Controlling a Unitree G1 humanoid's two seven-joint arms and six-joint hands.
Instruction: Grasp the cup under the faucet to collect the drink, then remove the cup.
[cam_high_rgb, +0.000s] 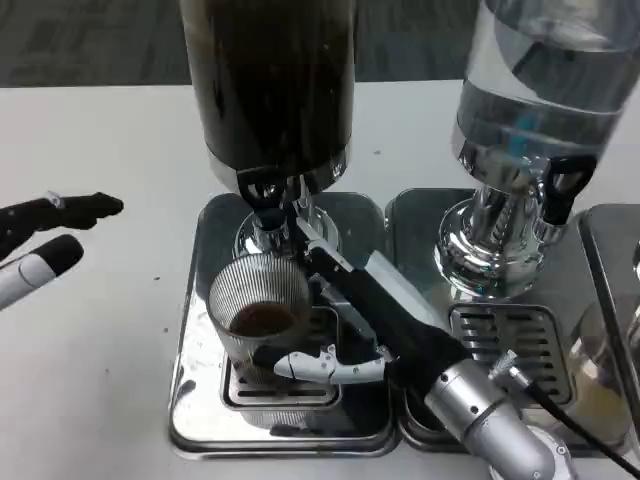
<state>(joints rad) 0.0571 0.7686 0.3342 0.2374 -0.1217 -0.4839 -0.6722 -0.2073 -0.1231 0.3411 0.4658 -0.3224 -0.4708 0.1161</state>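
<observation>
A ribbed clear glass cup (262, 318) with a little brown drink in its bottom stands on the drip grate under the faucet (268, 205) of the dark drink dispenser (270, 85). My right hand (352, 322) reaches in from the lower right and is open beside the cup's right side, a white thumb curling across its lower front. My left hand (45, 240) hovers at the far left over the table, fingers spread and holding nothing.
The dispenser sits on a shiny steel tray (195, 400). A second dispenser with clear liquid (535, 110) and its black tap (560, 190) stands to the right on its own tray with a grate (510, 335). White table surface lies to the left.
</observation>
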